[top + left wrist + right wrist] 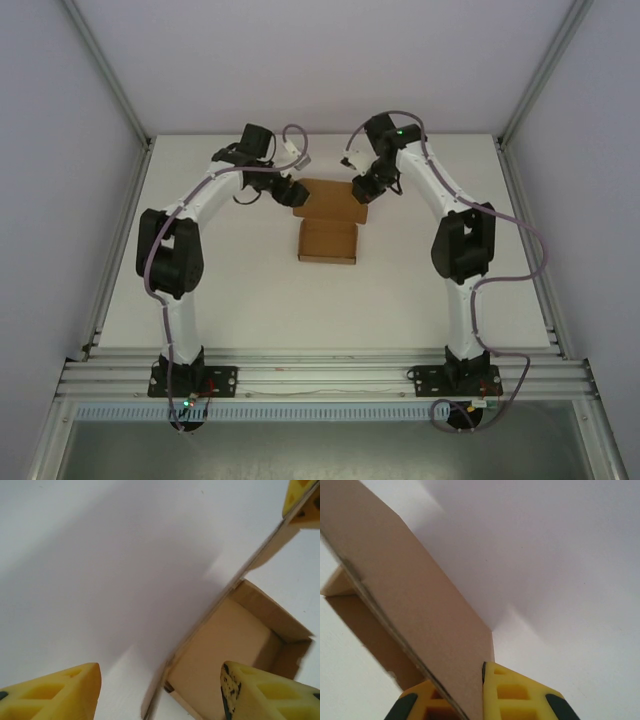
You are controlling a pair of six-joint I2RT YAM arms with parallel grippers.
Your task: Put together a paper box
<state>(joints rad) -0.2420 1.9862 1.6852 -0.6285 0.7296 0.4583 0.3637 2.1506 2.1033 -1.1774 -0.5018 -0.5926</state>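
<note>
While the plain brown, thin-cardboard paper box sits near the middle of the white table, we see both arms reaching in over its far side. In the top view its shallow tray lies flat nearer the arm bases. Its broad lid flap rises from the far edge, between the 2 grippers.

The right gripper is at the flap's right end. In its own wrist view its 2 yellow fingers are closed on the flap, 1 on each face. The panel's edge runs slantwise up and away from the jaws, so the right gripper is pinching the paper box by this flap.

The left gripper is at the flap's left end, at the box's far left corner. In the left wrist view its 2 yellow fingers stand wide apart, and we see nothing clamped between them. The left gripper straddles the edge of the raised flap, with 1 finger over the bare table and the other over the tray's inside. We cannot tell whether either pad touches the cardboard. In that same view the flap's thin edge climbs to the upper right, where a yellow finger of the right gripper holds it.
</note>
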